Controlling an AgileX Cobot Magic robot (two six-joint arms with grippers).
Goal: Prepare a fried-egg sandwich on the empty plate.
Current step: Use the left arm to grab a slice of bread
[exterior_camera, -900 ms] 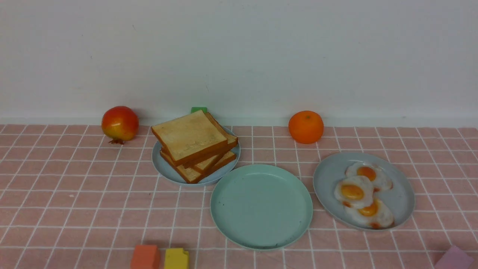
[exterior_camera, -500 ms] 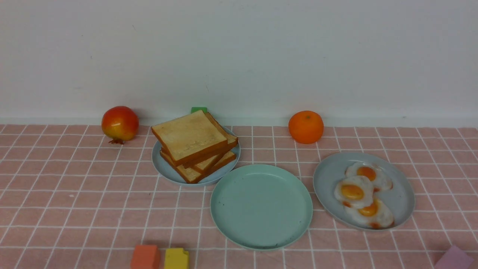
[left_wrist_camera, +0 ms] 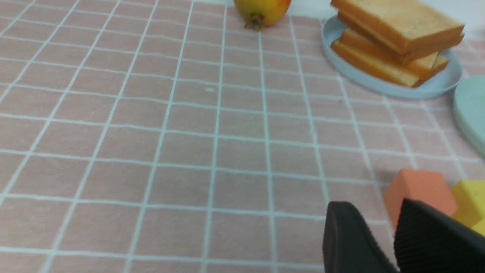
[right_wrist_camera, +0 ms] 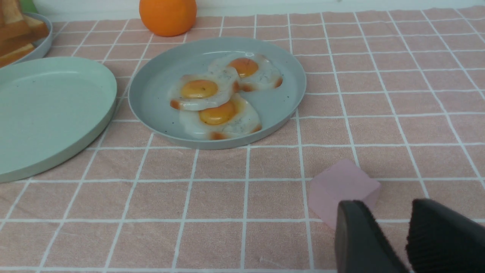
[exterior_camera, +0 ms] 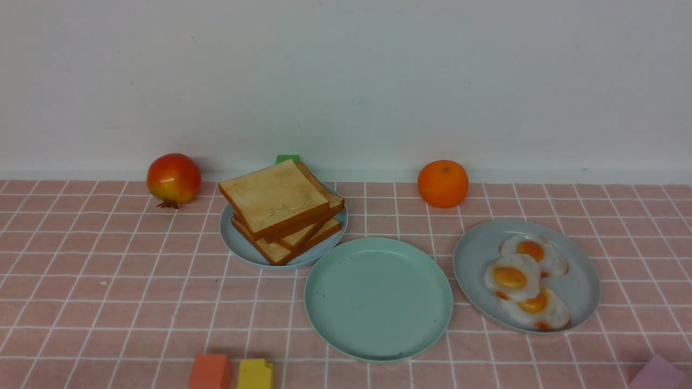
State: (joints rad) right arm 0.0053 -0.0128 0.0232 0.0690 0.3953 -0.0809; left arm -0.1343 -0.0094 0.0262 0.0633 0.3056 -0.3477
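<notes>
The mint-green plate (exterior_camera: 378,300) sits bare at the table's centre, and part of it shows as the plate (left_wrist_camera: 473,106) and the plate (right_wrist_camera: 49,110) in the wrist views. Several toast slices (exterior_camera: 275,200) are stacked on a grey-blue plate (exterior_camera: 238,246) behind it to the left. Three fried eggs (exterior_camera: 511,276) overlap on another grey-blue plate (exterior_camera: 581,281) to its right. No fried-egg sandwich exists on the table. Neither arm shows in the front view. My left gripper (left_wrist_camera: 375,206) is open and empty near the front edge, far from the toast (left_wrist_camera: 401,22). My right gripper (right_wrist_camera: 386,206) is open and empty, short of the eggs (right_wrist_camera: 219,91).
A red-yellow fruit (exterior_camera: 173,178) and an orange (exterior_camera: 442,183) stand by the back wall. A green block (exterior_camera: 287,159) peeks from behind the toast. An orange block (exterior_camera: 210,371), a yellow block (exterior_camera: 255,374) and a pink block (exterior_camera: 657,373) lie at the front edge, right by my grippers.
</notes>
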